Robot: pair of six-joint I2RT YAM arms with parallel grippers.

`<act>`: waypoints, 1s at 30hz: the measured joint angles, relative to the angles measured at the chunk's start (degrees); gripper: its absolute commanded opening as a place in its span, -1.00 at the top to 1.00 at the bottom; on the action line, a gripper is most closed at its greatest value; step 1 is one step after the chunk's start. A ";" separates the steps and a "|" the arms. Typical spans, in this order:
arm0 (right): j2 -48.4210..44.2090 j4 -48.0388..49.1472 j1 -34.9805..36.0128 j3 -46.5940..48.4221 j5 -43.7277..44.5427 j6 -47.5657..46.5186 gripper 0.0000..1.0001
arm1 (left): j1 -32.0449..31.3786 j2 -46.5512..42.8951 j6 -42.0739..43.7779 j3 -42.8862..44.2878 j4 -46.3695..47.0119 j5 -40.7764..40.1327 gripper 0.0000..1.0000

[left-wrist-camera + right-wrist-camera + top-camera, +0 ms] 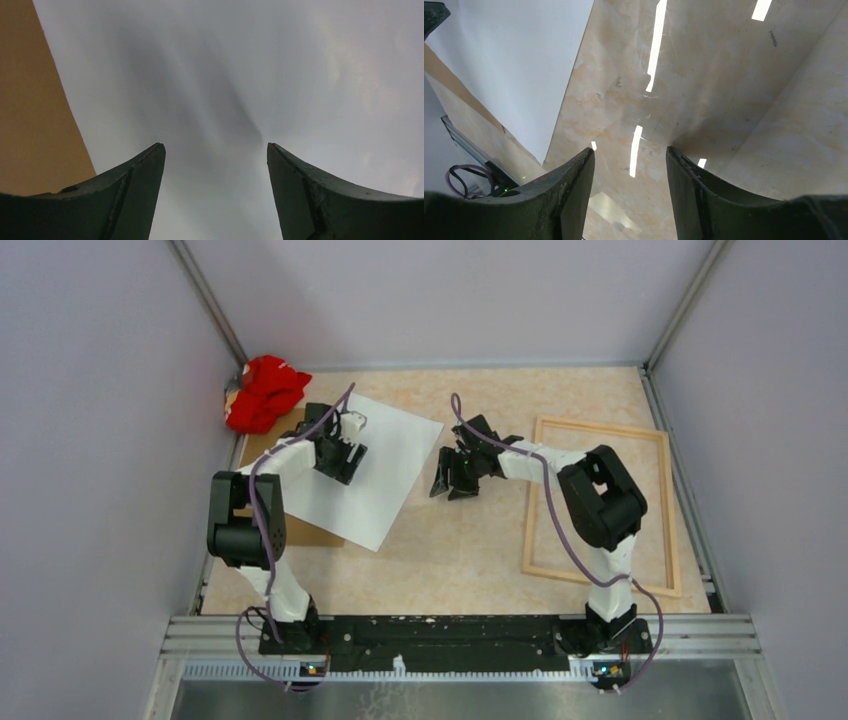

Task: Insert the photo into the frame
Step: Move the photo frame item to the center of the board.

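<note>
The photo (385, 475) lies white back up left of the table's middle, partly over a brown backing board (300, 525). My left gripper (343, 456) hovers low over the photo's far left part, open. In the left wrist view its fingers (140, 185) stand wide apart over the plain grey-white sheet (225, 75), with nothing between them. My right gripper (455, 478) is just off the photo's right corner, over bare table, half open and empty (630, 152). The photo's edge (519, 65) shows to its left. The light wooden frame (600, 427) lies flat at the right, under the right arm.
A red cloth (262, 392) is bunched in the far left corner. The brown board (35, 110) sticks out past the photo's left edge. Grey walls close in the marbled table (724, 75) on three sides; the arm bases stand along the near rail.
</note>
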 measured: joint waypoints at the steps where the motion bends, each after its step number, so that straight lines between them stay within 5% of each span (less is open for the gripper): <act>1: 0.04 0.20 -0.02 -0.13 0.42 -0.02 -0.02 | 0.72 0.04 0.26 -0.79 0.44 -0.81 -0.61; 21: -3.85 -0.87 -0.76 -3.61 18.14 -7.04 0.06 | 20.02 0.74 6.10 -6.14 12.31 -7.98 -0.58; 30: -5.18 -5.57 -2.54 -3.48 20.24 -8.02 -0.23 | 23.74 -2.62 6.93 -2.71 0.37 -5.92 -0.76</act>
